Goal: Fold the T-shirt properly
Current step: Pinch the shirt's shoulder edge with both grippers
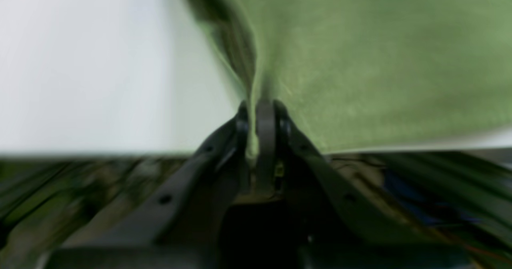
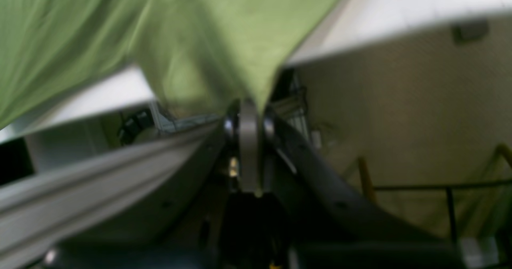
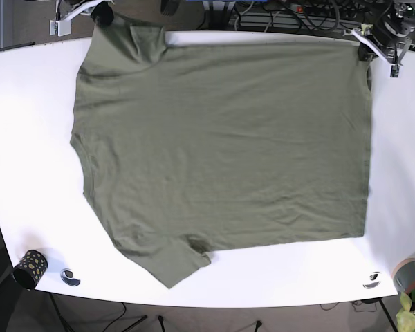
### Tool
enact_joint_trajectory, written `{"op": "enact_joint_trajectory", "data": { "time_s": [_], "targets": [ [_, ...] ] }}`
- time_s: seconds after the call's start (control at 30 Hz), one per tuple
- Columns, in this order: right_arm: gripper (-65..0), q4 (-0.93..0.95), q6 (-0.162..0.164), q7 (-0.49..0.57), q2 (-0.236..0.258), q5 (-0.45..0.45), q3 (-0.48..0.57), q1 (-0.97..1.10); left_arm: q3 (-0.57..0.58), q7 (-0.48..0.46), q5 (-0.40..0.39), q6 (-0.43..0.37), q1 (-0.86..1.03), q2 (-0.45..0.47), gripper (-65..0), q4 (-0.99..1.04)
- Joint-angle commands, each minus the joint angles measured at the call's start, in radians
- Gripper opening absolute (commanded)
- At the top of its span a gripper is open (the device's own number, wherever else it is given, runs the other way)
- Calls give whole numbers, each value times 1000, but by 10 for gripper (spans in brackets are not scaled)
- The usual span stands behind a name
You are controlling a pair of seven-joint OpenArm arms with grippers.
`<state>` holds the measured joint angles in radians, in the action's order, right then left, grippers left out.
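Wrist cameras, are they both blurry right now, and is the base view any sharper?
Left wrist view: heavily smeared, though the left gripper reads as shut on the green T-shirt. Right wrist view: equally soft and streaked, with the right gripper pinching the cloth. Base view: sharp and evenly lit, with mild glare on the white table and wrinkles plainly visible.

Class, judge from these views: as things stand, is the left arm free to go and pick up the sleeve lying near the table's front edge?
Probably not: the left gripper is shut on the T-shirt at the far edge; the sleeve lies diagonally opposite.
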<state>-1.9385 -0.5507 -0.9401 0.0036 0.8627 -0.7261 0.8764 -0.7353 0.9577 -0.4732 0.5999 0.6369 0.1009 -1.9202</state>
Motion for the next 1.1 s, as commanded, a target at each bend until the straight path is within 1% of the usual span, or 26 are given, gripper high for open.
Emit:
{"op": "enact_joint_trajectory", "data": {
  "time_s": [0.0, 0.07, 0.17, 0.27, 0.37, 0.53, 0.67, 0.73, 0.83, 0.97, 1.07],
  "targets": [
    [-650, -20, -22, 14, 8, 17, -7, 22, -7, -9, -20, 30, 4, 10, -650, -22],
    [-650, -20, -39, 19, 8, 17, -7, 25, -7, -12, -20, 38, 2, 12, -650, -22],
    [-650, -22, -42, 19, -3, 17, -7, -6, 3, -13, -23, 38, -13, 12, -650, -22],
    [-650, -22, -49, 17, -7, 17, -7, -43, 27, -1, -22, 35, -76, 7, -650, -22],
    [-650, -22, -49, 16, -7, 17, -7, -78, 47, 8, -23, 33, -110, 7, -650, -22],
    [-650, -22, -49, 14, -6, 17, -2, -171, 82, 14, -20, 32, -220, 7, -650, -22],
    [-650, -16, -49, 13, -4, 16, 0, -250, 104, 57, -19, 30, -305, 7, -650, -14],
    [-650, -16, -44, -1, -3, 13, 0, -302, 107, 85, -19, 15, -348, 7, -650, -3],
    [-650, -12, -41, -43, 19, 13, 0, -366, 107, 96, -19, -16, -384, 7, -650, 15],
    [-650, 18, -39, -72, 25, 13, -3, -458, 102, 96, -19, -22, -437, 7, -650, 43],
    [-650, 52, -38, -83, 60, 13, 0, -530, 101, 96, -19, -22, -469, 9, -650, 61]
  ]
}}
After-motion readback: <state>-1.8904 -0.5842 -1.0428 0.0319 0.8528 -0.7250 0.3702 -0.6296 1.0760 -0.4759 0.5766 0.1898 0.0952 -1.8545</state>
